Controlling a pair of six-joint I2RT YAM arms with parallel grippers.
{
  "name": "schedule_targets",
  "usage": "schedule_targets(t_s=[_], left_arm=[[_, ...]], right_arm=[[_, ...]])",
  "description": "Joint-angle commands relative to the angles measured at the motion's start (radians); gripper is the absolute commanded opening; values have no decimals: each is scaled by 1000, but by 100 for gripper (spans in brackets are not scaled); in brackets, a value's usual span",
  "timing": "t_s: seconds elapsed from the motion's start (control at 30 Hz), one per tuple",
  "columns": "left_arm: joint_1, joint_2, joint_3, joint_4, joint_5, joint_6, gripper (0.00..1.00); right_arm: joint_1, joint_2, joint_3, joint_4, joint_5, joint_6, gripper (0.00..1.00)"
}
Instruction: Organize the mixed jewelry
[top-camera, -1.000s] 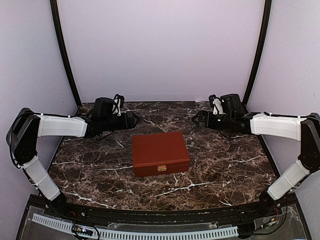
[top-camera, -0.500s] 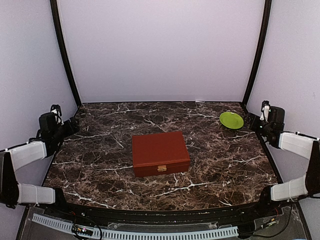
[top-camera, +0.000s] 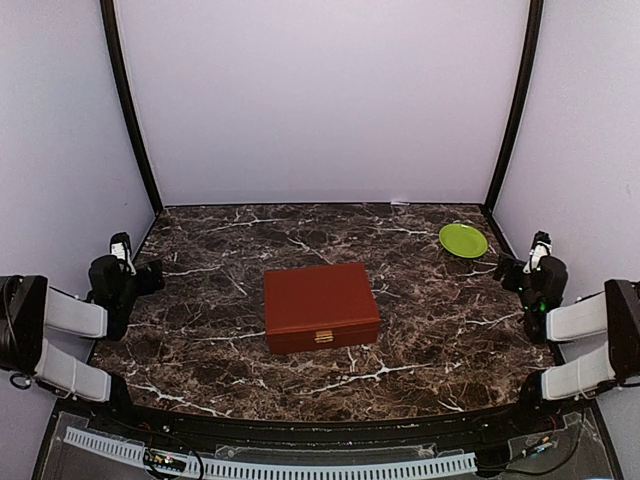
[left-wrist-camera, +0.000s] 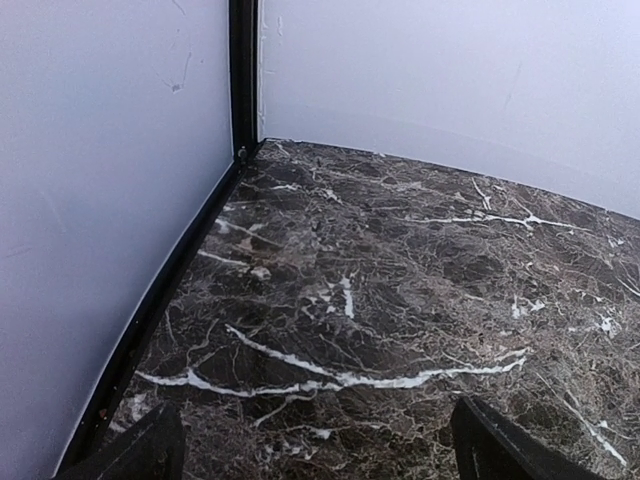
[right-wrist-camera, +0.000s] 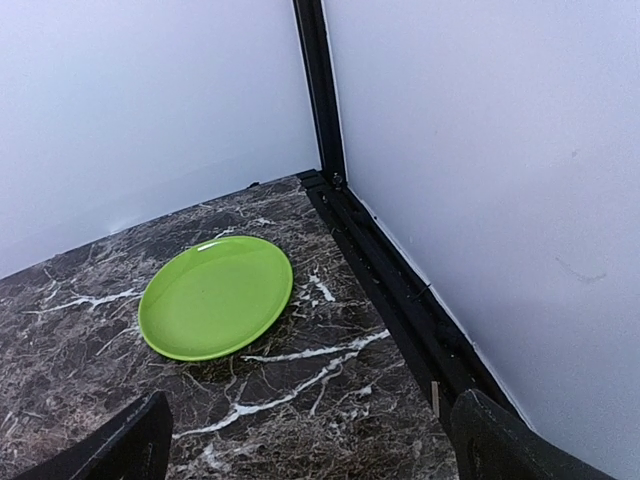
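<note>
From overhead, I have the red-brown wooden box (top-camera: 320, 305) sitting shut in the middle of the dark marble bench (top-camera: 440, 330), with its brass latch (top-camera: 323, 337) turned toward the near edge. A green plate (top-camera: 463, 240) lies flat in the far right corner. The left claw (top-camera: 152, 274) hangs low at the bench's left edge and the right claw (top-camera: 506, 270) at its right edge. Both are well apart from the box. The jewelry shows in none of my views, so I cannot tell where it lies relative to either claw.

On the left wrist camera, the left claw (left-wrist-camera: 315, 420) is spread wide. Its dark fingers (left-wrist-camera: 140, 455) sit at the two bottom corners with only bare marble between them, and it has hold of nothing. It faces the far left corner, where a black frame post (left-wrist-camera: 243, 70) runs up between the pale walls.

On the right wrist camera, the right claw (right-wrist-camera: 310, 410) is likewise spread wide and holding nothing. The green plate (right-wrist-camera: 217, 296) lies on the bench ahead of it, a little to the left and not touching either finger.
</note>
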Motion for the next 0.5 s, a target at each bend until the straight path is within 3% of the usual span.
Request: schedule_targets(t_s=[0.0, 0.27, 0.47], left_arm=[[-5, 93, -11, 268, 36, 66, 96], [-7, 116, 9, 261, 136, 68, 96], [-10, 127, 21, 253, 87, 61, 97]], right_arm=[[-1, 73, -49, 308, 23, -22, 98], [12, 92, -58, 375, 51, -62, 98], [27, 121, -52, 396, 59, -70, 98]])
